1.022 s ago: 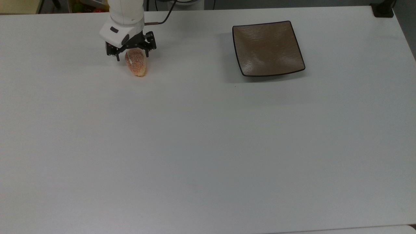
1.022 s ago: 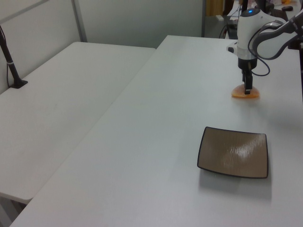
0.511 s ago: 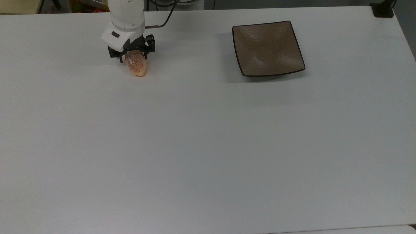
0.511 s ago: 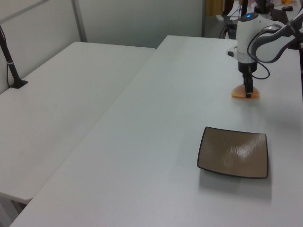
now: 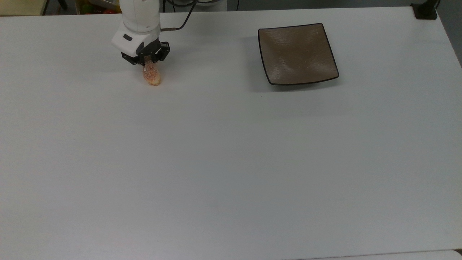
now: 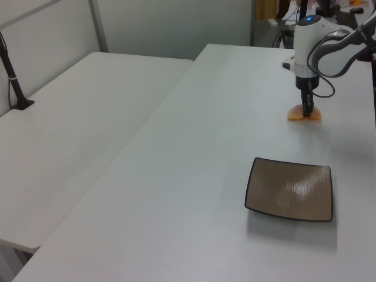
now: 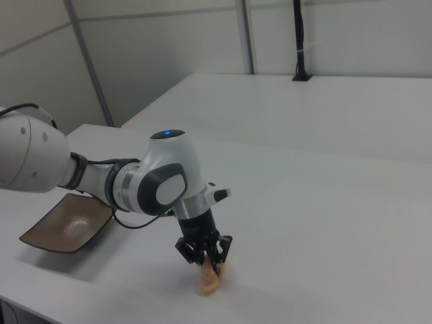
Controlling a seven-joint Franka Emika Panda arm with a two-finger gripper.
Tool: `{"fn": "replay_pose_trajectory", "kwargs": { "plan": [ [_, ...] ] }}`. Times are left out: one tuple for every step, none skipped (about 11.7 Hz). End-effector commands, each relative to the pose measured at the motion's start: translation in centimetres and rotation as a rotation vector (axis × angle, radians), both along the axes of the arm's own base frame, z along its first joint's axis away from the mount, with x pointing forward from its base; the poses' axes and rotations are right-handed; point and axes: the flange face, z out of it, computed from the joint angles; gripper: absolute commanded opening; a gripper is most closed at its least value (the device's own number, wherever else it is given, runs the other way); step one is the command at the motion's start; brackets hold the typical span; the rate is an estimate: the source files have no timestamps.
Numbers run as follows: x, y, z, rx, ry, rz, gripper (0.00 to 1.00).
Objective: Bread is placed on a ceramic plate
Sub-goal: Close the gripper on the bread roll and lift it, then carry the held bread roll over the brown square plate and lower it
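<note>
The fingers [image 5: 148,62] are pinching the bread [image 5: 151,74] at its upper end in the top view, the black tips closing on either side of the roll right by its white stripe. In the right view the gripper [image 7: 206,262] is pointing straight down with the bread [image 7: 209,281] poking out below the tips and touching the worktop [image 7: 324,223]. In the left view the gripper [image 6: 306,110] is sitting right over the bread [image 6: 304,116], an orange sliver lying low on the white worktop [image 6: 194,153] on both sides of the black fingers. Going up from there, the white wrist is rising out of the top view's upper edge, a dark cable looping off behind it, and in the right view the arm is reaching in from the right view's left, a blue light glowing on its rounded joint. The plate [image 5: 297,53] is sitting well apart from the bread, off to the top view's right, square, brown and glossy, with nothing on it. In the left view the plate [image 6: 290,189] is lying nearer the camera than the bread, and in the right view the plate [image 7: 66,224] is lying behind the arm at the right view's left. The white worktop [image 5: 231,162] is stretching wide around both.
</note>
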Motion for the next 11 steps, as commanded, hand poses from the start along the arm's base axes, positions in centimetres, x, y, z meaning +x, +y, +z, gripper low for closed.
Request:
{"fn": "replay_pose_trajectory", "kwargs": {
  "plan": [
    [-0.5, 0.2, 3.2, 0.0, -0.026, 0.007, 0.19],
    [-0.5, 0.3, 4.9, 0.001, -0.017, 0.001, 0.19],
    [-0.3, 0.8, 6.8, 0.006, -0.014, -0.001, 0.2],
    [0.0, 1.6, 8.6, 0.009, -0.007, 0.005, 0.2],
    [0.7, 2.6, 10.7, 0.019, -0.008, 0.007, 0.21],
    [1.4, 3.3, 13.4, 0.049, -0.008, -0.009, 0.21],
    [2.2, 4.2, 16.4, 0.086, -0.009, -0.022, 0.21],
    [2.4, 4.8, 19.3, 0.117, -0.005, -0.031, 0.21],
    [2.5, 5.9, 21.3, 0.128, 0.01, -0.021, 0.21],
    [2.4, 7.0, 22.9, 0.14, 0.023, -0.008, 0.21],
    [2.1, 7.5, 23.9, 0.157, 0.037, -0.007, 0.21]
  ]
}}
